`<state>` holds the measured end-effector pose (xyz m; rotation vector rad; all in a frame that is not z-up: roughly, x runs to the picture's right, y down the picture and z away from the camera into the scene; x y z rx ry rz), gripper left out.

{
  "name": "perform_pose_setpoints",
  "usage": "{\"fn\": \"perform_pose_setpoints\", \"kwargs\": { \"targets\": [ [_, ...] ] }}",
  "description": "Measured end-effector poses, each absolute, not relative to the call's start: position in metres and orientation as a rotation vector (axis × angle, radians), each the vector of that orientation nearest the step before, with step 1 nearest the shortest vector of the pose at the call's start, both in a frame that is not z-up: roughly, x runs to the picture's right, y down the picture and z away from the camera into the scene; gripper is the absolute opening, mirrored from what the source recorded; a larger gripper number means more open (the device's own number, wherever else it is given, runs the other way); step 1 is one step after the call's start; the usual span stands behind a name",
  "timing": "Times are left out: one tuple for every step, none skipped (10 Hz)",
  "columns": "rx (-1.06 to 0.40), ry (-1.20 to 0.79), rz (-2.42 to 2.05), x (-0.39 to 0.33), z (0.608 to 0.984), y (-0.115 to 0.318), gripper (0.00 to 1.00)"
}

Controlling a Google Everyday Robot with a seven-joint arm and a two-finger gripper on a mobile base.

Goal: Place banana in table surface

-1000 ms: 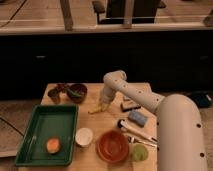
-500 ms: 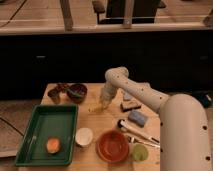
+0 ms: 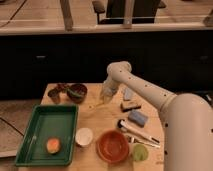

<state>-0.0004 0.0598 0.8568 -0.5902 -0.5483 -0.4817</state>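
Note:
The banana [image 3: 98, 104] is a small slim yellow piece held above the light wooden table surface [image 3: 100, 120], near the table's far middle. My gripper [image 3: 107, 94] hangs from the white arm with the banana in its fingers, a little above the tabletop.
A green tray [image 3: 30, 142] holding a round orange fruit [image 3: 53, 145] sits front left. A white cup [image 3: 84, 136], red bowl [image 3: 112, 146] and green fruit [image 3: 140, 152] stand at the front. A dark bowl [image 3: 77, 92] is back left. A blue sponge [image 3: 137, 118] and brush [image 3: 139, 134] lie right.
My gripper has risen a little and shifted slightly right from its lower position over the table. The banana has risen with it.

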Motion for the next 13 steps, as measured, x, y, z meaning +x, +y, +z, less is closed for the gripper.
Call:
{"fn": "perform_pose_setpoints", "kwargs": {
  "targets": [
    [-0.585,-0.555,-0.508,-0.001,0.842,0.051,0.0],
    [-0.577,-0.568,-0.557,0.0,0.822,0.041,0.0],
    [-0.574,-0.575,-0.588,-0.001,0.812,0.038,0.0],
    [-0.57,-0.582,-0.622,-0.001,0.804,0.035,0.0],
    [-0.566,-0.589,-0.655,-0.004,0.799,0.034,0.0],
    [-0.563,-0.591,-0.666,-0.006,0.797,0.033,0.0],
    [-0.559,-0.595,-0.68,-0.008,0.796,0.032,0.0],
    [-0.557,-0.598,-0.693,-0.011,0.795,0.031,0.0],
    [-0.553,-0.6,-0.702,-0.013,0.794,0.029,0.0],
    [-0.55,-0.601,-0.709,-0.015,0.793,0.028,0.0],
    [-0.548,-0.601,-0.713,-0.016,0.792,0.027,0.0],
    [-0.544,-0.601,-0.717,-0.018,0.792,0.026,0.0],
    [-0.542,-0.6,-0.717,-0.019,0.792,0.026,0.0]
  ]
}}
